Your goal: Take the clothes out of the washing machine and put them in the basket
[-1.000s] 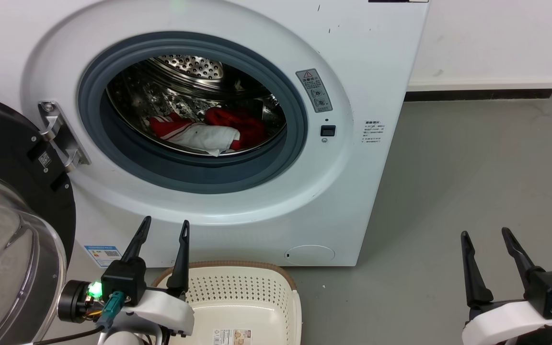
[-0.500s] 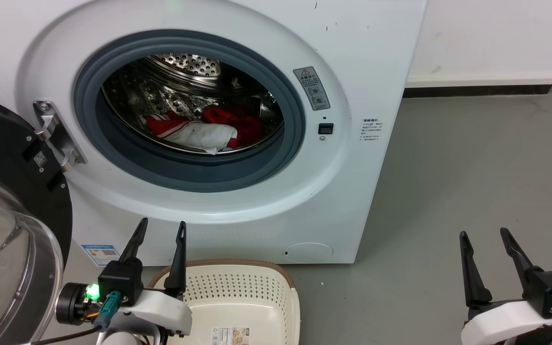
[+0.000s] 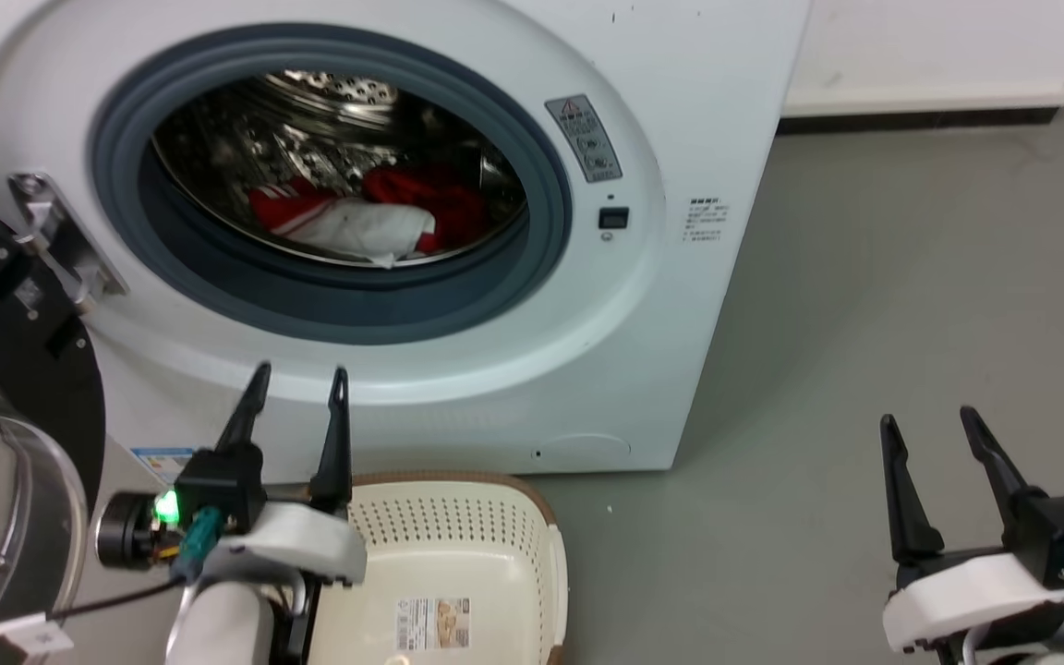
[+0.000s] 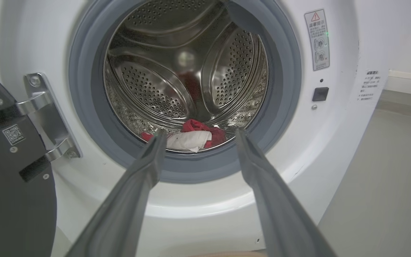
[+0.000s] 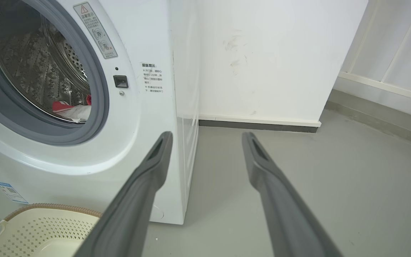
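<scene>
- The washing machine [image 3: 495,379] is standing with its porthole wide open; its dark round door [image 3: 33,397] is hanging swung out at the left of the head view, held on a metal hinge [image 3: 56,235].
- The clothes [image 3: 361,217] are lying in a low heap on the bottom of the perforated steel drum [image 4: 155,82], towards the front and just behind the grey rubber seal [image 3: 532,249]; a white panel is showing on top in the middle, with red fabric lying on either side of it.
- The basket [image 3: 458,478] is sitting on the grey floor [image 3: 864,323] right in front of the machine, below the porthole; a printed label [image 3: 432,622] is showing on its bare bottom.
- The left gripper [image 3: 301,372] is hovering at the basket's left edge, its two dark fingers spread apart and gripping nothing; they are pointing up at the machine's white front under the porthole; in the left wrist view the fingertips are framing the heap of clothes inside the drum.
- The right gripper [image 3: 925,418] is hanging well to the right of the machine over bare floor; its fingers are parted and empty; in the right wrist view they are pointing past the machine's right front corner towards the white wall [image 5: 262,53], with the basket's rim showing at the lower left.
</scene>
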### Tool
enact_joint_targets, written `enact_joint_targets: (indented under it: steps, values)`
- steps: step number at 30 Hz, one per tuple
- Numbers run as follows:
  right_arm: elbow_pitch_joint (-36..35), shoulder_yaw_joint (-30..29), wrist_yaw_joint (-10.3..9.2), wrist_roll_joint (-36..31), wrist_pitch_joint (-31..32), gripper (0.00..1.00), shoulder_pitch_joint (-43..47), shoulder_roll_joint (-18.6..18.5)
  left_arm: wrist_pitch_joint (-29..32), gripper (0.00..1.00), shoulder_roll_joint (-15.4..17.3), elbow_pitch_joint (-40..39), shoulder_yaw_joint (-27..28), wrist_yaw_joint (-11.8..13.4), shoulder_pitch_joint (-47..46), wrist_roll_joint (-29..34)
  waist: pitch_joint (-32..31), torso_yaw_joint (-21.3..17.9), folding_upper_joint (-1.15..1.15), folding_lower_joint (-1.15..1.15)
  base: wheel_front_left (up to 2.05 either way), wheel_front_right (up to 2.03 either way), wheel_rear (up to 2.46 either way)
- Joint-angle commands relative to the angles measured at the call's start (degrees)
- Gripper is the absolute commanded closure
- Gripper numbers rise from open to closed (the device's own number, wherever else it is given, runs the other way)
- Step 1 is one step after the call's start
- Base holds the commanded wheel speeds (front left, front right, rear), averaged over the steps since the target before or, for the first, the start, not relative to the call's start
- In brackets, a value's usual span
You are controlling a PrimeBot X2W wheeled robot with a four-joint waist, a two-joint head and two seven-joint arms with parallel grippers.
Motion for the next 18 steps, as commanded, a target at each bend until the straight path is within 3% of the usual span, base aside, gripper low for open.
enact_joint_targets:
  steps: [1, 12, 18]
  values:
    - [-0.3, 0.2, -0.04, -0.7, -0.3, 0.00, -1.2, 0.0, -0.1, 0.00, 0.0, 0.4, 0.0, 0.2, -1.7, 0.3, 2.1, -0.6, 0.00, 0.00, 0.00, 0.00, 0.00]
    - [0.0, 2.5, -0.04, 0.2, -2.2, 0.00, -6.8, 0.0, 1.4, 0.00, 1.6, 4.2, 1.4, 0.5, -15.1, -0.4, 12.1, -4.4, 0.00, 0.00, 0.00, 0.00, 0.00]
    - [0.3, 3.6, -0.04, 2.5, -4.2, 0.00, -10.2, 0.0, 6.0, 0.00, 5.8, 7.1, 3.1, -0.2, -24.6, -1.0, 18.6, -8.3, 0.00, 0.00, 0.00, 0.00, 0.00]
